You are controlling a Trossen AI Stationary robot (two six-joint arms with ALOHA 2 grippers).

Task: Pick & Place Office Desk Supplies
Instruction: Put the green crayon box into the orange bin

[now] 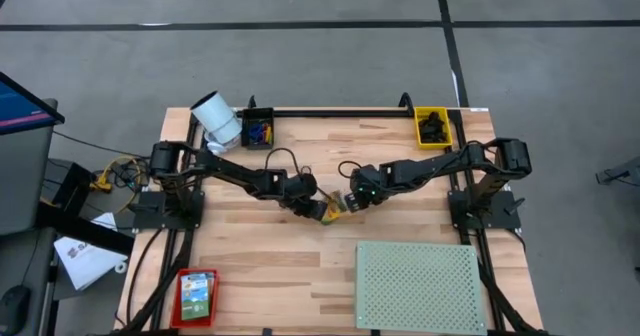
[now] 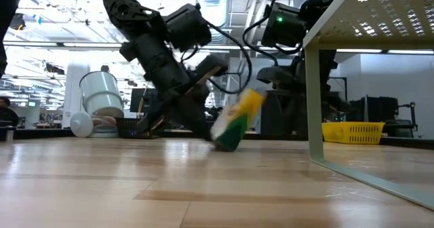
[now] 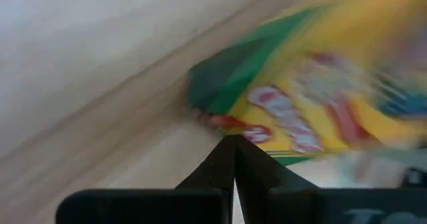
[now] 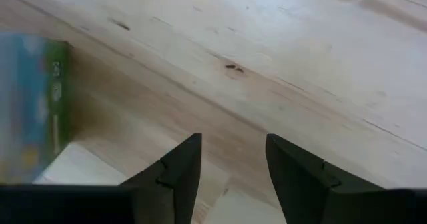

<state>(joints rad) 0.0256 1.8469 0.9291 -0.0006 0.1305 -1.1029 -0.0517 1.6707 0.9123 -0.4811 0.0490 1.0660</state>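
The high view looks straight down from well above, taking in the whole wooden table (image 1: 300, 266), both arms and the grey floor around it. The low view sits at tabletop height, very near the wood, facing level across it into the room behind. The left wrist view looks forward past its own fingers (image 3: 227, 177), close to the crayon box (image 3: 320, 97), which fills much of that picture. The right wrist view looks down past its fingers (image 4: 180, 177) at bare wood close by. The crayon box (image 1: 332, 208) at the table's middle also shows in the high and low (image 2: 237, 123) views.
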